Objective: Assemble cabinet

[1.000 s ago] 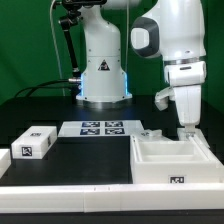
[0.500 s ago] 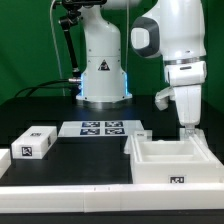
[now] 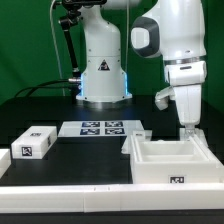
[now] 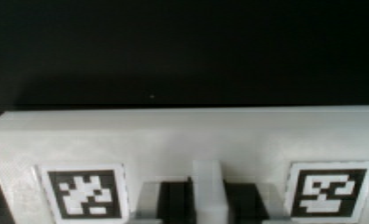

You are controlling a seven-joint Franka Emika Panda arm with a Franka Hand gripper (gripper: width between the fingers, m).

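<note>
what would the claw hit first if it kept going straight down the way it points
The white panel behind the cabinet: the claw points straight down and looks shut on its raised grip, so it would just press into that panel.

free: open table strip (image 3: 95, 168) between blocks (image 3: 33, 143) and cabinet (image 3: 160, 172) | obstacle: white panel at pincer (image 3: 186, 131)

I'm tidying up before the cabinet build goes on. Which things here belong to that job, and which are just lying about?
Job: open box, block, second block, gripper.
Not part of it: marker board, robot base.
</note>
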